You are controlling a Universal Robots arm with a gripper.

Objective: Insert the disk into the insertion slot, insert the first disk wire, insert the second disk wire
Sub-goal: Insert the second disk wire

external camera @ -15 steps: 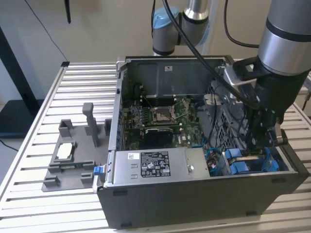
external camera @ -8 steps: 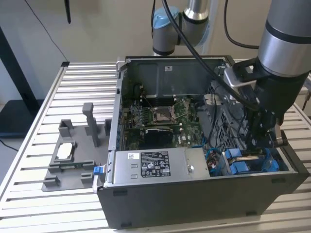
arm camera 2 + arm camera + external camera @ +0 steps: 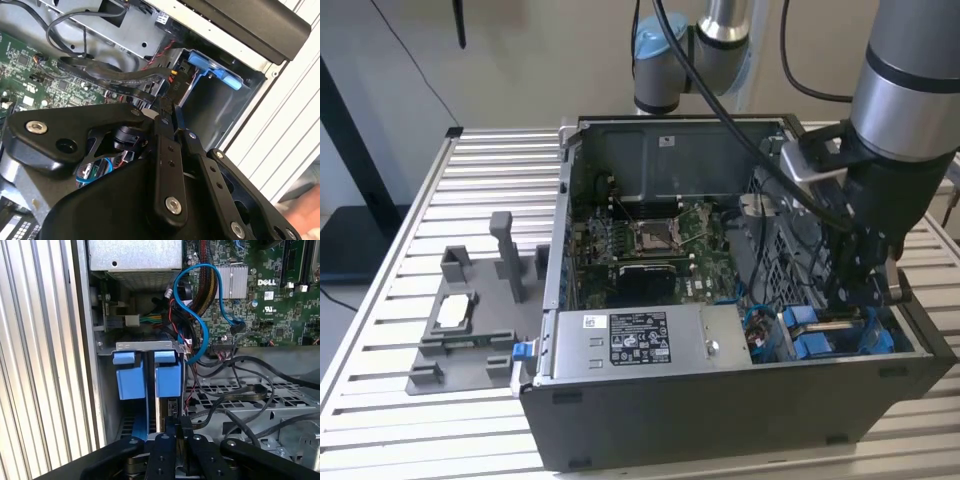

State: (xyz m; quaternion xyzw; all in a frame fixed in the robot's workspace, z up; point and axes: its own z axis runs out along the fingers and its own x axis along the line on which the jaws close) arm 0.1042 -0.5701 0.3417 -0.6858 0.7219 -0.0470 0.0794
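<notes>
First wrist view: the disk (image 3: 161, 405) stands on edge in the insertion slot (image 3: 145, 347), its blue carrier tabs (image 3: 131, 376) showing at the slot's mouth. The open computer case (image 3: 720, 410) on the slatted worktop (image 3: 380, 330) holds the motherboard (image 3: 660, 245) and power supply (image 3: 640, 340). The fingers (image 3: 176, 442) sit nearly closed just beside the disk's edge, pinching a thin black wire (image 3: 235, 395).

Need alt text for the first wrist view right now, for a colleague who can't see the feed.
The gripper hangs over the insertion slot at the edge of the open computer case, its fingers close together around a dark cable end. Blue carrier tabs stand in the bay; a blue cable loops toward the motherboard.
</notes>
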